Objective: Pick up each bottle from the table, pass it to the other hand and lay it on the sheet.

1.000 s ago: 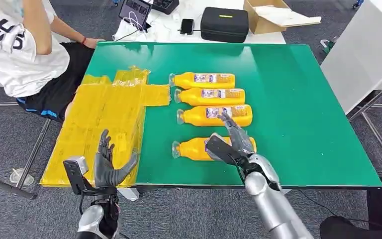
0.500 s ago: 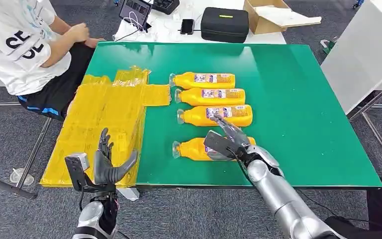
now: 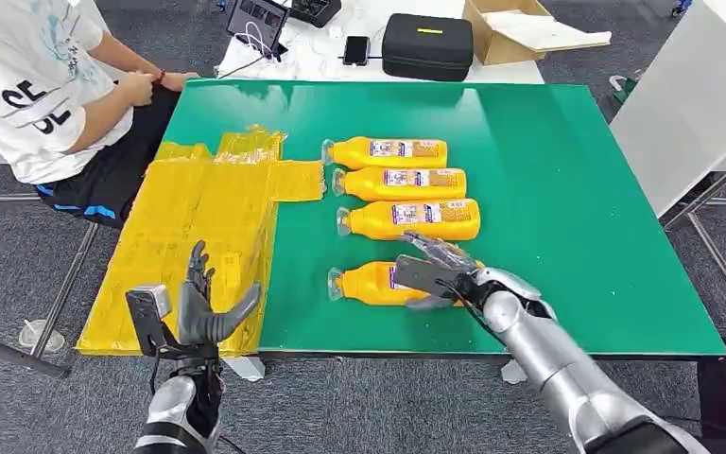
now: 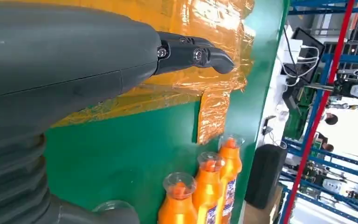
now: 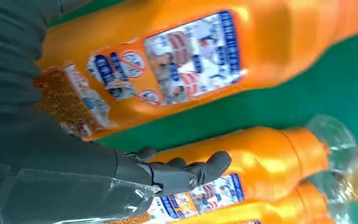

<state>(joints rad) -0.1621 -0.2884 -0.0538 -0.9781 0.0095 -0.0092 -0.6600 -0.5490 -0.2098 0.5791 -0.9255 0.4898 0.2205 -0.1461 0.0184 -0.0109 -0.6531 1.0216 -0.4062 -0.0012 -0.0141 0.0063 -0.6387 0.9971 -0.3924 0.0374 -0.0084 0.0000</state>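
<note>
While lying on its side at the lower centre of the head frame, nearest bottle (image 3: pixel 364 283) pointed its clear cap toward the frame's left. Looked orange through clear plastic, with a blue, white and red printed label round the body; same label seen large in the right wrist view (image 5: pixel 191 60). Rested on the green bench (image 3: pixel 577 208), well apart from the crinkled yellow sheet (image 3: pixel 198 236) at centre left.

Found right hand (image 3: pixel 440 274) draped over the label end of that bottle, fingers (image 3: pixel 435 251) spread across its far side and thumb at its near side; could not tell whether the grip was closed. Noted one dark finger (image 5: pixel 186 172) stretched out above the next bottle in the right wrist view.

Held left hand (image 3: pixel 203 312) upright at the lower left, over the near edge of the sheet, fingers wide apart and holding nothing.

Counted three more bottles (image 3: pixel 402 183) of the same look stacked in a row above, all on their sides, caps to the left, just beside one another.
</note>
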